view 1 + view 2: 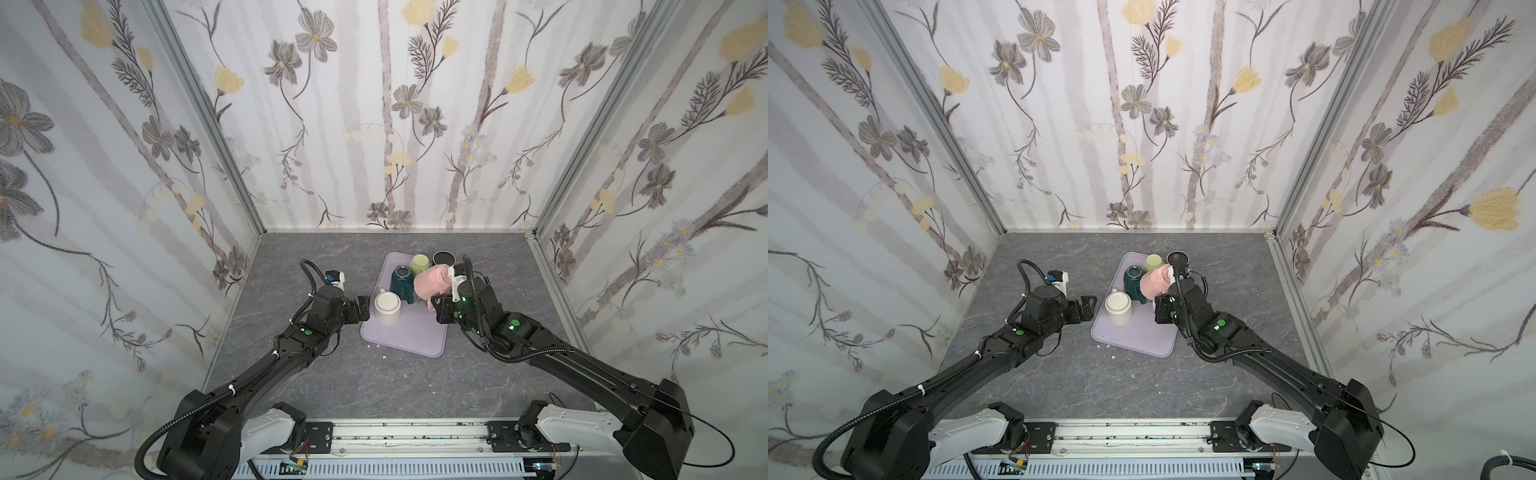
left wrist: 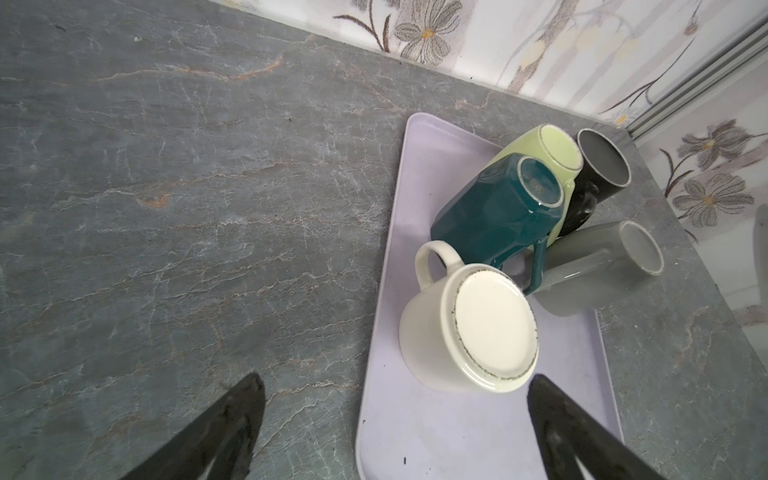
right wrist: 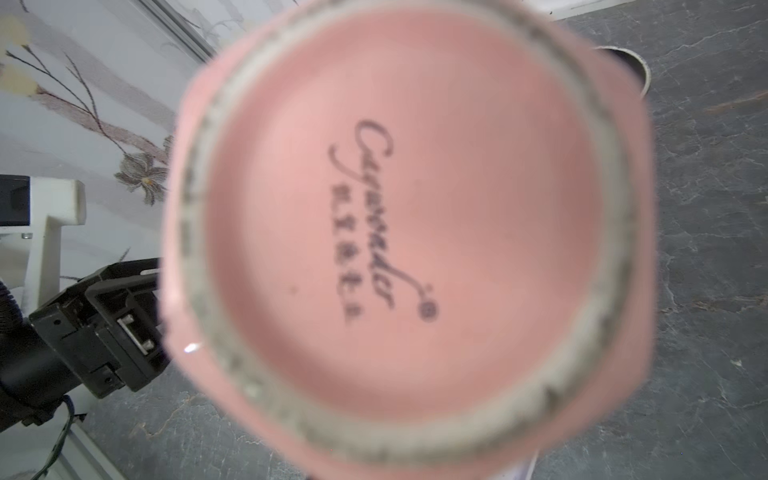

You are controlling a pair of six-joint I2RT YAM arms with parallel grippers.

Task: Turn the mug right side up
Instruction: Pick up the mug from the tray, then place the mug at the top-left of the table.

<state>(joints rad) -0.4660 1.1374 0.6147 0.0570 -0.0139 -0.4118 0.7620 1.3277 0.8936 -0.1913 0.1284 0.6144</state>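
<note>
Walls (image 1: 386, 124): floral wallpaper with grey and yellow blooms closes three sides, with metal posts in the corners.
Tabletop (image 1: 316, 374): grey marble-look slab; both arms reach in from its near edge.
Tray (image 1: 411, 345): lavender rectangle near the middle of the tabletop, long side running near to far; its near end is bare.
Pink mug (image 1: 430, 282): lifted over the tray's right edge, above the far half. Its long axis is tipped far over, nearer level than upright. The base points up toward the right arm, and its printed mark fills the right wrist view. The mouth faces down toward the teal mug.
White mug (image 1: 387, 307): upside down at the tray's left edge, handle toward the far side.
Teal mug (image 1: 401, 282): upside down, just beyond the white one.
Green mug (image 1: 419, 262): upside down at the tray's far edge.
Grey mug (image 2: 598, 270): upside down at the tray's right edge.
Black mug (image 1: 444, 258): mouth up, by the tray's far right corner.
Right gripper (image 1: 437, 306): nearly closed, clamped on the pink mug's lower side; the exact hold is hidden.
Left gripper (image 1: 365, 309): spread wide and holding nothing, at the tray's left edge just beside the white mug.
White specks (image 1: 384, 356): scattered off the tray's near edge.
</note>
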